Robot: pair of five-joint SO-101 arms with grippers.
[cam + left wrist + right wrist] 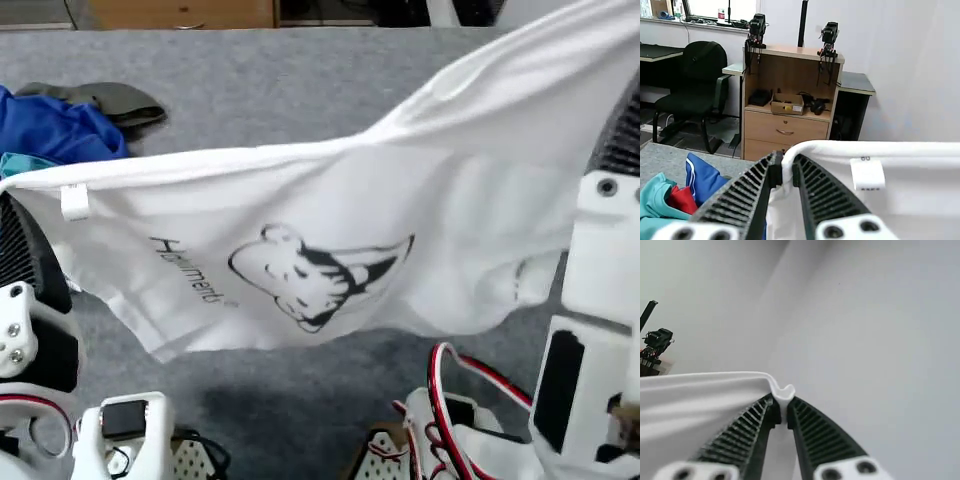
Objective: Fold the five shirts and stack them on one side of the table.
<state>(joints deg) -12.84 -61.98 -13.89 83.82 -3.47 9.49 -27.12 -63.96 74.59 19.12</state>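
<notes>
holding the white shirt (pixel 330 200) up off the table (pixel 250 90), you have it stretched between both arms, printed side toward the high camera, its right end higher than its left. your left gripper (pixel 785 160) is pinched shut on the shirt's edge just beside a small sewn tag (pixel 867 175), and your right gripper (pixel 782 405) is clamped on a little fold of the opposite edge, with no gap at the tips of either.

as for progress, i'd judge you're early. this looks like the spreading step before a first fold, and no folded stack shows on the grey surface. the other garments lie in a loose heap at the far left: a blue shirt (pixel 50 130) with an olive one (pixel 110 100) behind it, and from the left wrist a teal one (pixel 652 200) and a red one (pixel 682 197) bunched beside the blue. that would make four waiting, plus the one in your grip.

nothing on the table serves as a bin, so the stack goes straight onto the cloth. the one container i can see is off the table: a cardboard box (pixel 786 104) on the open shelf of the wooden cabinet (pixel 790 75); something yellowish shows in it, too small to name.
</notes>
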